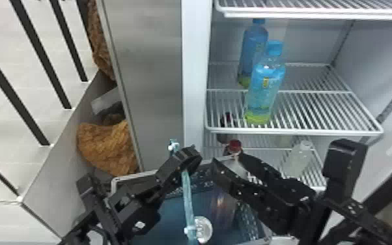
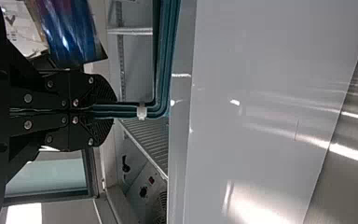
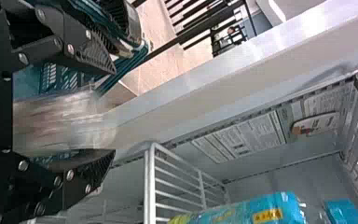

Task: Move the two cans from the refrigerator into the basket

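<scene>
In the head view my left gripper (image 1: 190, 159) is over the blue basket (image 1: 250, 223), shut on its teal handle (image 1: 188, 195). The left wrist view has this gripper (image 2: 114, 110) closed around the handle (image 2: 156, 109). My right gripper (image 1: 226, 159) stands open above the basket's far right part, its fingers wide apart. Seen past the open right gripper (image 3: 115, 110), a blurred see-through object (image 3: 60, 123) lies in line with the gap; whether it touches them I cannot tell. A blurred pinkish cylinder (image 1: 224, 208) shows inside the basket, near a round clear piece (image 1: 204, 229). I cannot make out any cans.
The refrigerator's middle shelf (image 1: 319, 112) holds two blue bottles, the front one (image 1: 267, 84) near its edge. Below are a red-capped bottle (image 1: 235, 145) and a pale bottle (image 1: 299, 159). The fridge's side wall (image 1: 196, 75) stands beyond the left gripper.
</scene>
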`<state>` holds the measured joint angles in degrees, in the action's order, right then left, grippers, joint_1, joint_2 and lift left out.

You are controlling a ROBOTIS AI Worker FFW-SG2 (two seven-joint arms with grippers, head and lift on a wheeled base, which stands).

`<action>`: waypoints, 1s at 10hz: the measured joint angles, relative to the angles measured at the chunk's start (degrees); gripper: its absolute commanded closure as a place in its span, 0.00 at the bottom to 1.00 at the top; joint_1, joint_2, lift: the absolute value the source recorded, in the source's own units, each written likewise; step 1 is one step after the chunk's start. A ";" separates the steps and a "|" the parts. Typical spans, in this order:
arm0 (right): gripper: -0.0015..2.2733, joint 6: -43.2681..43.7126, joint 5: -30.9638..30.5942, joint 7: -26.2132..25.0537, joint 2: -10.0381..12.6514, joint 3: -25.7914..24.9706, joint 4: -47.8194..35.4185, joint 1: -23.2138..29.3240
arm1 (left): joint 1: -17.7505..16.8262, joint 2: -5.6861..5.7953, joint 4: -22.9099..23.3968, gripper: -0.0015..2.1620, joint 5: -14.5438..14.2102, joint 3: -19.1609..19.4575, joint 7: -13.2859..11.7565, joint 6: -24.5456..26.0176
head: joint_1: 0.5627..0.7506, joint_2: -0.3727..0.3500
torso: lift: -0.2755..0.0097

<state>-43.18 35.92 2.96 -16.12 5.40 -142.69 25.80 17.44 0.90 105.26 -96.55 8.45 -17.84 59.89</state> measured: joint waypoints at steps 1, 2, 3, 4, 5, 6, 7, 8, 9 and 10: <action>0.07 0.07 -0.33 0.11 0.35 -0.88 -0.36 0.74 | 0.07 0.13 0.03 0.56 -0.09 -0.07 -0.02 -0.14 | 0.70 0.46 | 0.84; 0.08 0.74 -0.87 0.45 0.64 -1.73 -0.63 1.50 | 0.13 0.20 0.02 0.56 -0.16 -0.11 0.00 -0.27 | 0.70 0.45 | 0.84; 0.08 2.94 -1.91 1.64 1.21 -3.37 -0.80 2.76 | 0.11 0.23 0.01 0.56 -0.21 -0.13 -0.01 -0.37 | 0.70 0.42 | 0.84; 0.08 5.86 -3.64 2.99 2.08 -5.91 -1.12 4.64 | 0.13 0.28 0.01 0.56 -0.22 -0.04 -0.10 -0.46 | 0.70 0.40 | 0.84; 0.08 8.65 -5.52 3.87 3.03 -8.60 -2.08 7.13 | 0.27 0.35 0.00 0.56 -0.26 0.08 -0.21 -0.55 | 0.70 0.35 | 0.84; 0.08 12.61 -7.10 5.01 4.05 -11.19 -2.84 10.09 | 0.43 0.45 0.00 0.56 -0.31 0.19 -0.32 -0.65 | 0.70 0.30 | 0.84; 0.08 16.47 -8.62 6.24 5.53 -14.35 -3.69 13.66 | 0.62 0.50 0.00 0.56 -0.37 0.31 -0.36 -0.76 | 0.70 0.25 | 0.84; 0.08 19.12 -9.57 7.25 6.99 -17.17 -4.26 16.75 | 0.82 0.51 0.00 0.56 -0.43 0.42 -0.36 -0.81 | 0.70 0.19 | 0.84; 0.08 20.88 -10.21 8.19 8.32 -19.61 -4.41 19.27 | 1.08 0.51 0.00 0.56 -0.45 0.57 -0.39 -0.83 | 0.70 0.15 | 0.84; 0.08 22.57 -10.77 9.24 9.40 -21.52 -4.37 21.09 | 1.33 0.51 0.02 0.56 -0.45 0.66 -0.44 -0.83 | 0.70 0.11 | 0.84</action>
<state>-20.60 25.15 12.20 -6.72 -16.12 -147.06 46.89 18.77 1.41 105.27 -97.00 9.12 -18.28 59.06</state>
